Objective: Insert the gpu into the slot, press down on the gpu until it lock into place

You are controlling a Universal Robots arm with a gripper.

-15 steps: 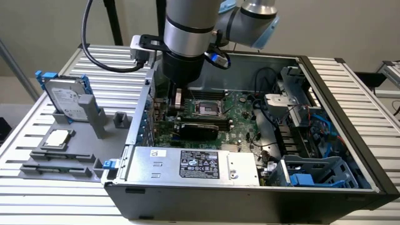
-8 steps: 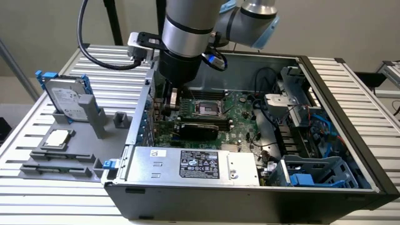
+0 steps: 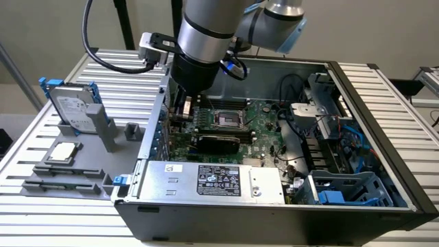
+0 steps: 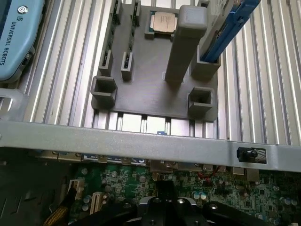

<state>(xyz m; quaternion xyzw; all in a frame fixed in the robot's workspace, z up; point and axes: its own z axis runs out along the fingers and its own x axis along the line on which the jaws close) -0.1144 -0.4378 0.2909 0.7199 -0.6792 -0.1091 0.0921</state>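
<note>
We see a black gpu [image 3: 218, 142] on a green motherboard [image 3: 264, 135], and a grey holder [image 4: 155, 89] with blue rails [image 4: 225, 30].

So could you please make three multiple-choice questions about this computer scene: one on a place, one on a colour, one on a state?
1. Where is the black card?
A. On the green board inside the case
B. In the grey holder on the table
C. On top of the silver box

2. What colour are the rails on the hard drive?
A. Red
B. Blue
C. Yellow

3. How is the case?
A. Closed by a panel
B. Open, its inside visible
C. Turned upside down

Answers: 1 A, the card lies mid-board in the exterior view; 2 B, blue strips frame the drive; 3 B, the board and cables show from above.
</note>
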